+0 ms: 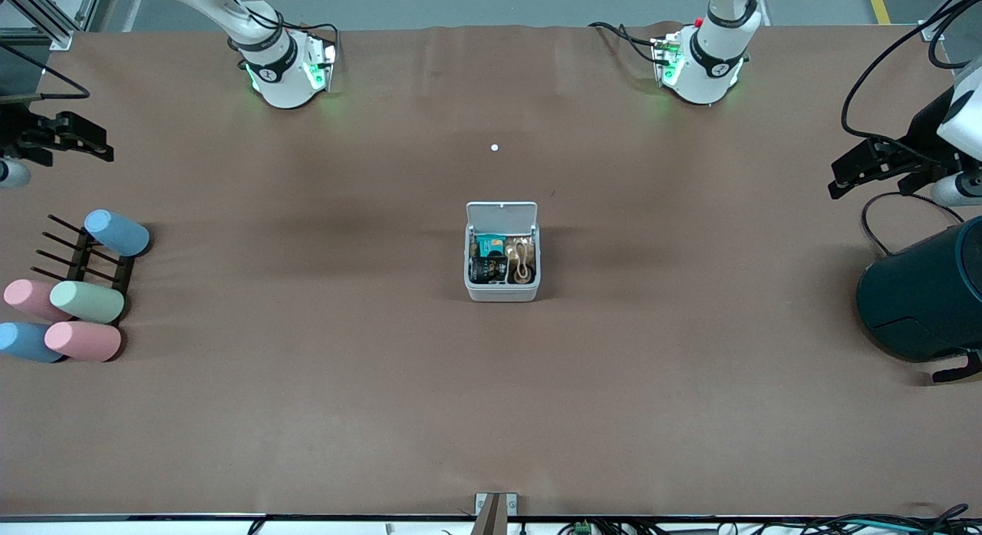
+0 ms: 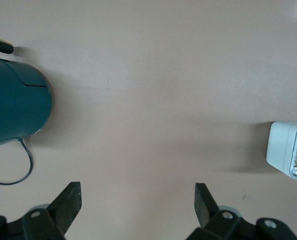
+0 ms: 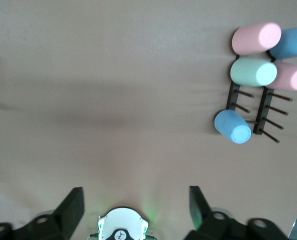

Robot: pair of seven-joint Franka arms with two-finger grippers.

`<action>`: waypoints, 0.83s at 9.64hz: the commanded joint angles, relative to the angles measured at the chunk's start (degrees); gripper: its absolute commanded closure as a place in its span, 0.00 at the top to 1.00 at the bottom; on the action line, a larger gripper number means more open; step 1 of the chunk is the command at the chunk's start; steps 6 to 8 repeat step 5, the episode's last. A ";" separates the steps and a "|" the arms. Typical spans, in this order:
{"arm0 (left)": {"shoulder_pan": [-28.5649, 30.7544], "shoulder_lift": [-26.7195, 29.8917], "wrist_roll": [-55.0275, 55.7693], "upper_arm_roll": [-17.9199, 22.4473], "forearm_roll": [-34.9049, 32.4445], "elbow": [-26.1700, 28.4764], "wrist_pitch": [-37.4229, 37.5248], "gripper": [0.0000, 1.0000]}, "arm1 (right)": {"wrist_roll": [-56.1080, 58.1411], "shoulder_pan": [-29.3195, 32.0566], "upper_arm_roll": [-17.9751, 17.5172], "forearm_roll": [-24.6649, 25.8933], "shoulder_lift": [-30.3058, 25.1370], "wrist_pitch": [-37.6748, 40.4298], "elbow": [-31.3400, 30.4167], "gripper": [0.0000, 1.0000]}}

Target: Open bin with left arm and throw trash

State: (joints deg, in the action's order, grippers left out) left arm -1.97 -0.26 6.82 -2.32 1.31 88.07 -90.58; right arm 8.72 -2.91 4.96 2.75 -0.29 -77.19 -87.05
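The bin (image 1: 502,252) sits mid-bench, about equally far from both arm ends, lid (image 1: 502,213) already swung up and leaning back toward the robot-base edge. Inside: a teal-and-black wrapper (image 1: 488,259) and a pale tan coiled piece (image 1: 523,260); a dark ring may lie under the coil, hard to tell. No loose trash shows on the brown bench top (image 1: 307,404), only a small white dot (image 1: 494,147) between the bin and the base edge.

Left gripper (image 1: 859,166) hangs over the edge of the bench at the left arm's end, above the dark teal cylinder (image 1: 924,293). Its wrist view shows both fingers (image 2: 68,205) spread wide, nothing between them, with the bin's corner at that picture's margin. Right gripper (image 1: 69,136) hangs over the opposite edge, above the rack of pastel cylinders (image 1: 84,305); fingers (image 3: 71,207) wide apart too, holding nothing.

Judgement: opening and dropping look done; what remains is parking, or a lid close if wanted. To do it well:
- keep both arms high and clear of the upright lid, which looks light and could tip the bin if nudged
- left arm should avoid the teal cylinder and its cable (image 2: 18,172) while moving
- if closing, press the lid's top edge down gently, from the base side, without sliding the box
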 commanded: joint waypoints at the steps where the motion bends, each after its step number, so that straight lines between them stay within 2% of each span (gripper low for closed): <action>1: 0.21 -0.53 -0.41 0.04 0.36 -1.50 0.85 1.00 | 0.07 -0.61 -0.22 -0.10 1.17 -0.24 2.32 1.00; 2: 0.30 -0.53 -0.41 0.04 0.36 -1.50 0.85 1.00 | 0.07 -0.08 -0.04 -3.33 1.26 -1.55 2.32 1.00; 8: 0.30 -0.54 -0.14 0.04 0.44 -1.50 0.85 1.00 | -0.20 0.71 0.14 -3.80 1.26 -3.14 2.32 1.00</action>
